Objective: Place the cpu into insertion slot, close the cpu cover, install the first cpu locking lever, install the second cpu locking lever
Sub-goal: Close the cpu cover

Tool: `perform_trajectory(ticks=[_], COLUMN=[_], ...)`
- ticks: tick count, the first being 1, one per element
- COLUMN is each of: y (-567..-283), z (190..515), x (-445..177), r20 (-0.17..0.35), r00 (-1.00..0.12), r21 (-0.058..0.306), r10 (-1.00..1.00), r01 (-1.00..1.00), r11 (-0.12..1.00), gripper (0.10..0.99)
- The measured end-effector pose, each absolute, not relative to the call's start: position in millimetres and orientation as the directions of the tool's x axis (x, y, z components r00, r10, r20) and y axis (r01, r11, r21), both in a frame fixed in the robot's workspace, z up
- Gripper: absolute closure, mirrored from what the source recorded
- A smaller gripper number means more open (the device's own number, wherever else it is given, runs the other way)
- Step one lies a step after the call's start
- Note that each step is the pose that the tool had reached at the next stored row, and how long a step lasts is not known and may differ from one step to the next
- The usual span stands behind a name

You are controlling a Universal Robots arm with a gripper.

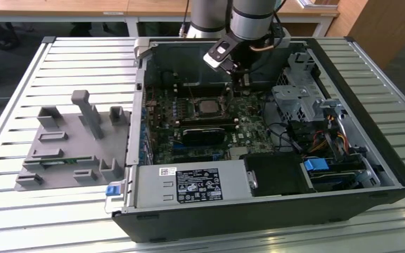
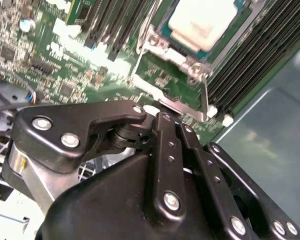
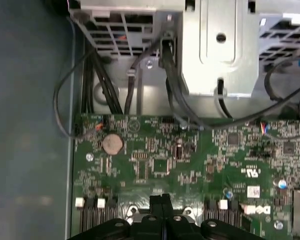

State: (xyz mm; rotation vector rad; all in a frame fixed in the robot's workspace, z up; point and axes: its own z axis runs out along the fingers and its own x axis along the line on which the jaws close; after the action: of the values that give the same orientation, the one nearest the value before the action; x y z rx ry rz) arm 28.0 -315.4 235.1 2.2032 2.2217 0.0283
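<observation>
The tool (image 3: pixel 161 199) is showing two matte black fingers pressed flat together with no gap, so it is closed. Whether anything thin is pinched between them is hard to make out. In the second wrist view its bolted black linkages are hiding much of the board, and its tips are sitting against or just beside a thin silver metal bar (image 2: pixel 150 90) at the socket's edge. The cpu (image 2: pixel 202 20), square with a pale silver top that is partly cut off, is sitting in the insertion slot (image 1: pixel 225 108). The cpu cover (image 2: pixel 182 57), a thin silver frame, is still raised open beside it. Long black memory slots (image 2: pixel 245 60) are running beside it on the green motherboard (image 3: pixel 155 150). A ribbed metal table (image 1: pixel 83 58) is carrying the open black computer case (image 1: pixel 259 216).
</observation>
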Motion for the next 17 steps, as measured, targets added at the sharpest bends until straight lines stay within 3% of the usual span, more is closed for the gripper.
perform_trajectory(ticks=[17], y=[-315.4], z=[228.5], x=[-6.4], r20=[0.004], r00=[-0.008], r21=[0.022], r10=[1.000], r01=[1.000], r11=[0.008], gripper=[0.980])
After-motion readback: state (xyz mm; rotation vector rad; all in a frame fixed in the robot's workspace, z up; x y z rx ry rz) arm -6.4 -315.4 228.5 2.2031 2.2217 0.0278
